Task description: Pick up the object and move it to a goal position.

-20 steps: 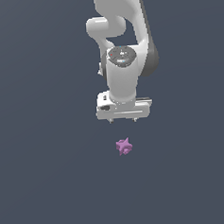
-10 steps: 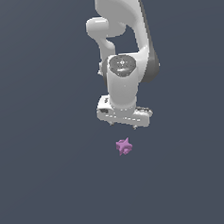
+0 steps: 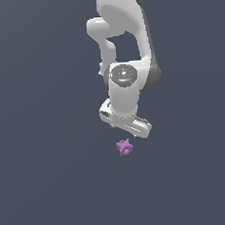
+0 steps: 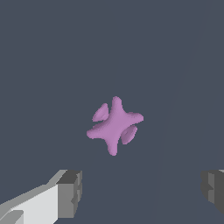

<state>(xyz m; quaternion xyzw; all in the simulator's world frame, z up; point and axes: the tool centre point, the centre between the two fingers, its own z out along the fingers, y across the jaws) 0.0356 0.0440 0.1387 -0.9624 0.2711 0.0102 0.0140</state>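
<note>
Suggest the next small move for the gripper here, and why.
Probably shift the gripper sideways to centre it over the spiky purple object, then descend. In the wrist view the jaws stand wide open with nothing between them, and the object lies ahead of the fingertips, apart from both.

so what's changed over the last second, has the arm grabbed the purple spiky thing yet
Not yet. The gripper has come down toward the purple spiky object and turned about its own axis, so its body now sits slanted in the exterior view. In the wrist view its fingers are spread wide with the object between and beyond them, untouched. The object has stayed where it was.
</note>
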